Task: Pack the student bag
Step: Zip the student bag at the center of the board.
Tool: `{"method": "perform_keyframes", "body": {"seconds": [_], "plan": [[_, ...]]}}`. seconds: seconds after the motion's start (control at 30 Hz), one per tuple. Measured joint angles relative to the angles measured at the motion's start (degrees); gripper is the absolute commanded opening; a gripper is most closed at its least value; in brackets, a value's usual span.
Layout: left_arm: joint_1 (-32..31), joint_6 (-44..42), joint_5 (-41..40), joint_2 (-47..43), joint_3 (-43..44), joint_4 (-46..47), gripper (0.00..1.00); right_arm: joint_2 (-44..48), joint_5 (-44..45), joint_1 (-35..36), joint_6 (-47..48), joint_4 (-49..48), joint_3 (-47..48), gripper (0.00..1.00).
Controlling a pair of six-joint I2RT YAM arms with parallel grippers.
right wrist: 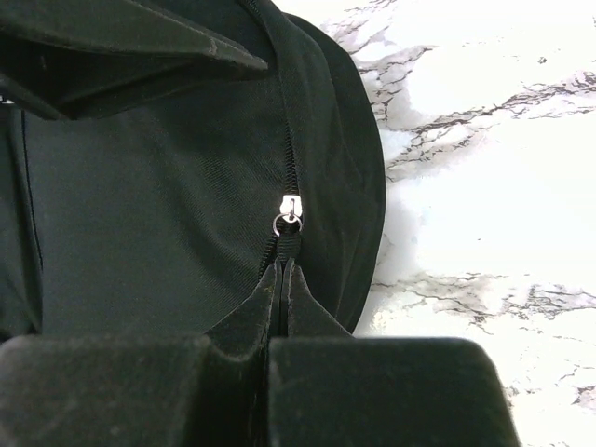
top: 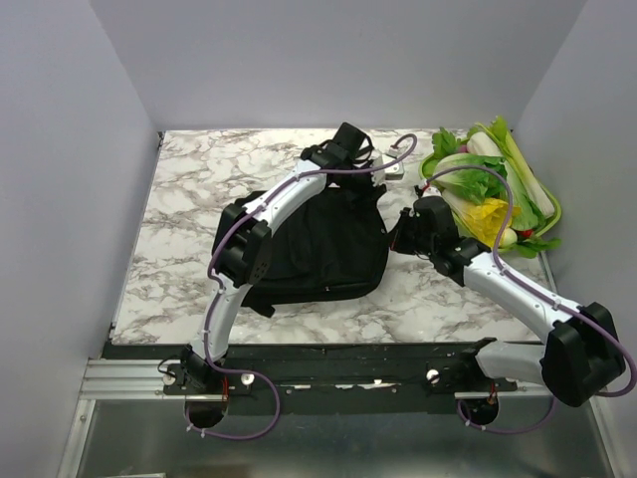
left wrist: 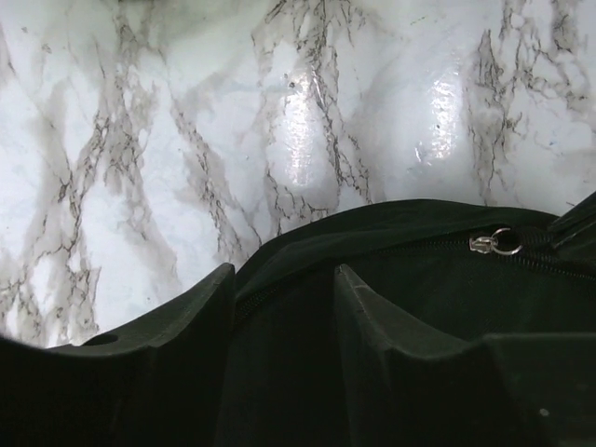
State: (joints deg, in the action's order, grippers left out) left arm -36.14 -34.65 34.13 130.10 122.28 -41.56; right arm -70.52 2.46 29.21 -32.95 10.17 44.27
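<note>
The student bag (top: 318, 249) is a black fabric backpack lying flat in the middle of the marble table. My right gripper (top: 406, 235) is at the bag's right edge. In the right wrist view it (right wrist: 283, 272) is shut on the black zipper pull strap (right wrist: 290, 244), just below the silver slider (right wrist: 291, 209). My left gripper (top: 348, 169) reaches over the bag's far edge. In the left wrist view it (left wrist: 282, 284) is open, its fingers (left wrist: 212, 296) standing on either side of the bag's rim (left wrist: 372, 233). The same silver zipper pull (left wrist: 494, 244) lies to their right.
A green tray (top: 549, 204) heaped with leafy vegetables stands at the back right corner, close behind my right arm. White walls close off the table at the back and both sides. Bare marble (top: 179, 219) lies left of the bag.
</note>
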Motion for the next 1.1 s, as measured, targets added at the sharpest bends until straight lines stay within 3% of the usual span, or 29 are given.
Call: {"method": "perform_keyframes", "body": {"seconds": [0.13, 0.33, 0.43, 0.47, 0.5, 1.1], "plan": [[0.7, -1.4, 2.4, 1.5, 1.2, -2.7, 0.5, 1.0, 0.0, 0.0, 0.0, 0.0, -0.3, 0.01], [1.0, -3.3, 3.2, 2.3, 1.2, -4.8, 0.38, 1.2, 0.0, 0.0, 0.0, 0.0, -0.4, 0.01], [1.0, -3.3, 3.1, 2.3, 1.2, -4.6, 0.16, 1.3, 0.0, 0.0, 0.0, 0.0, -0.4, 0.01], [1.0, -2.9, 2.8, 2.4, 1.2, -4.4, 0.04, 1.3, -0.1, 0.0, 0.0, 0.0, -0.4, 0.01], [1.0, -2.3, 2.6, 2.5, 1.2, -3.9, 0.0, 1.4, -0.1, 0.0, 0.0, 0.0, -0.4, 0.01], [-0.2, 12.7, -5.6, 2.6, -3.8, 9.4, 0.0, 6.8, -1.8, 1.1, -2.3, 0.2, -5.7, 0.01]]}}
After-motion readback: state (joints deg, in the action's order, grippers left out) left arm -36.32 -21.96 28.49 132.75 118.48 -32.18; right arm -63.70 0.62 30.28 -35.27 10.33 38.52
